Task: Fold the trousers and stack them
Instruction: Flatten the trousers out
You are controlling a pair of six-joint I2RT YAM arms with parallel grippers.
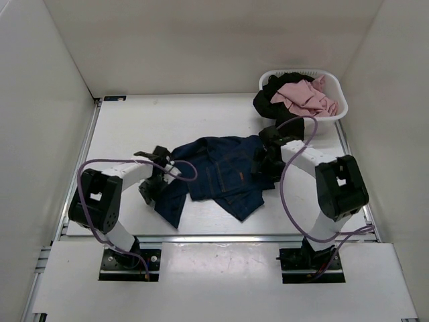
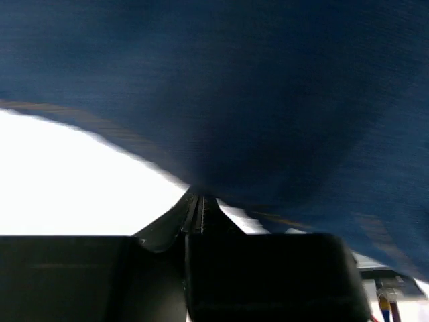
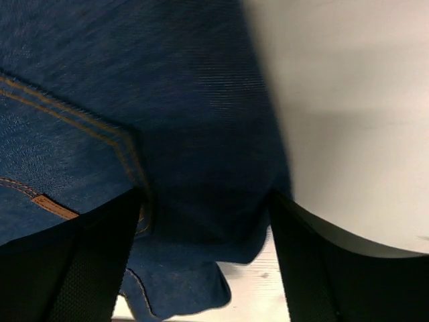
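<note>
The dark navy jeans (image 1: 218, 173) lie crumpled in the middle of the table, one leg trailing toward the front left. My left gripper (image 1: 163, 176) is at their left edge, shut on a fold of the denim (image 2: 268, 121), which hangs over the closed jaws in the left wrist view. My right gripper (image 1: 267, 161) is at their right edge, open, its fingers (image 3: 94, 261) wide apart on either side of the denim (image 3: 194, 134). Orange stitching and a small tan tab (image 3: 55, 207) show in the right wrist view.
A white basket (image 1: 338, 111) at the back right holds a pink garment (image 1: 305, 97) and a black garment (image 1: 275, 100) that spills over its rim. White walls enclose the table on three sides. A purple cable (image 1: 289, 174) loops off each arm.
</note>
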